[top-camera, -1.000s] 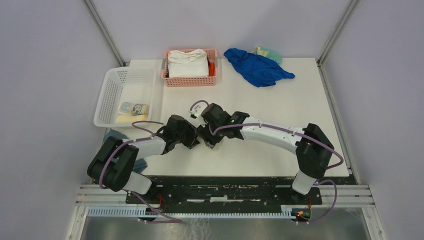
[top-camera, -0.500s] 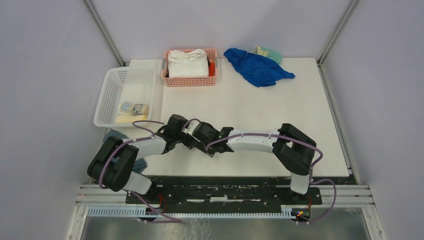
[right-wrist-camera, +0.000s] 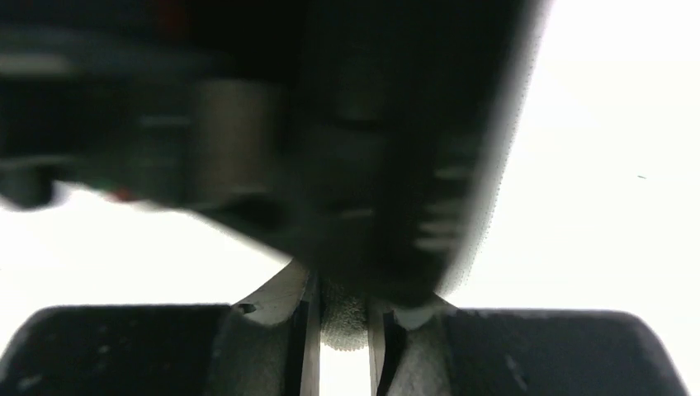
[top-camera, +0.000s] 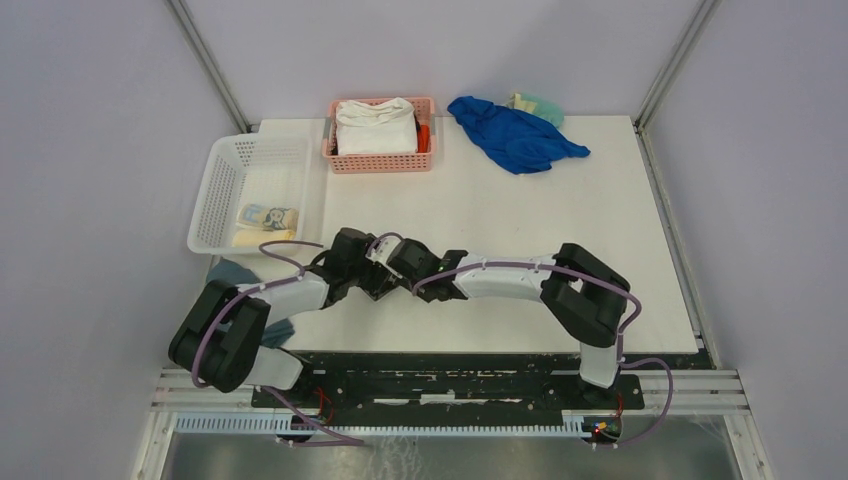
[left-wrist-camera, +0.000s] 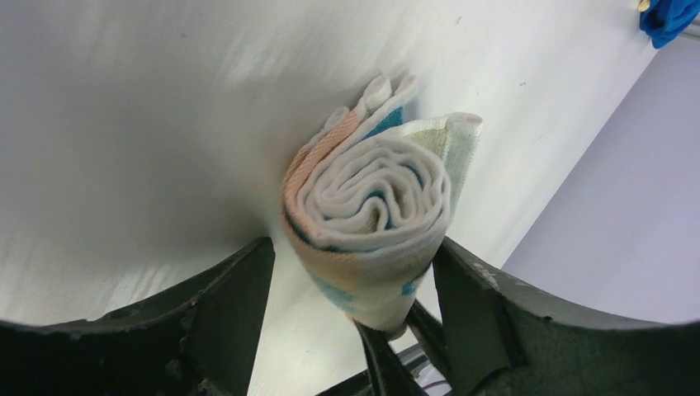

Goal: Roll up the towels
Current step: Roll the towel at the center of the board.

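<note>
Leftmost, the basket (top-camera: 225,170) holds 2 rolls (top-camera: 265,216). Near the front edge of the table (top-camera: 520,230), the left gripper (left-wrist-camera: 353,256) stands wide astride the third towel (left-wrist-camera: 371,206), which is already wound into a tight spiral. 1 finger touches it and the other sits just beside it, so this looks like no firm grip. The right gripper (right-wrist-camera: 342,326) is narrow, pinching a bit of cloth, likely this towel's end. Rolling seems done, and securing the spiral is the step in hand. Next comes 1 firm hold across the layers, then probably a carry to the basket without unwinding.
</note>
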{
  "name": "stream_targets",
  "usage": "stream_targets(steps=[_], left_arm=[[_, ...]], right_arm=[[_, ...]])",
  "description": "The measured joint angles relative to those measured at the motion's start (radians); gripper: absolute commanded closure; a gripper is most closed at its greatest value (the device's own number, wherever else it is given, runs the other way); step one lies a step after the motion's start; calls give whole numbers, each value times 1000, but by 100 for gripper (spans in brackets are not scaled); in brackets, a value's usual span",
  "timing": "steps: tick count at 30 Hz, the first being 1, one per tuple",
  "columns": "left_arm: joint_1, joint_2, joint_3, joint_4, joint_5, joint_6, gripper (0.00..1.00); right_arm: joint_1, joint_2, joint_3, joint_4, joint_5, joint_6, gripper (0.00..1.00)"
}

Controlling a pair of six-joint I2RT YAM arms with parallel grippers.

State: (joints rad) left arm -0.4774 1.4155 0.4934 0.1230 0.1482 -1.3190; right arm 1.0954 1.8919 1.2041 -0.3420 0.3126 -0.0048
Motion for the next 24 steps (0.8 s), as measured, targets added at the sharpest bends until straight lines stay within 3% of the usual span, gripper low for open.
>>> stream_targets(steps=[5, 11, 24], left_arm=[[14, -99, -31, -70, -45, 6, 18], [22, -232, -83, -101, -63, 6, 17], [23, -188, -144, 19, 12, 5, 26]], right_arm=[[-90, -3, 36, -34, -212, 11, 79], [-234, 35, 92, -56, -586, 73, 80], [-392, 192, 140, -2, -1122, 271, 82]])
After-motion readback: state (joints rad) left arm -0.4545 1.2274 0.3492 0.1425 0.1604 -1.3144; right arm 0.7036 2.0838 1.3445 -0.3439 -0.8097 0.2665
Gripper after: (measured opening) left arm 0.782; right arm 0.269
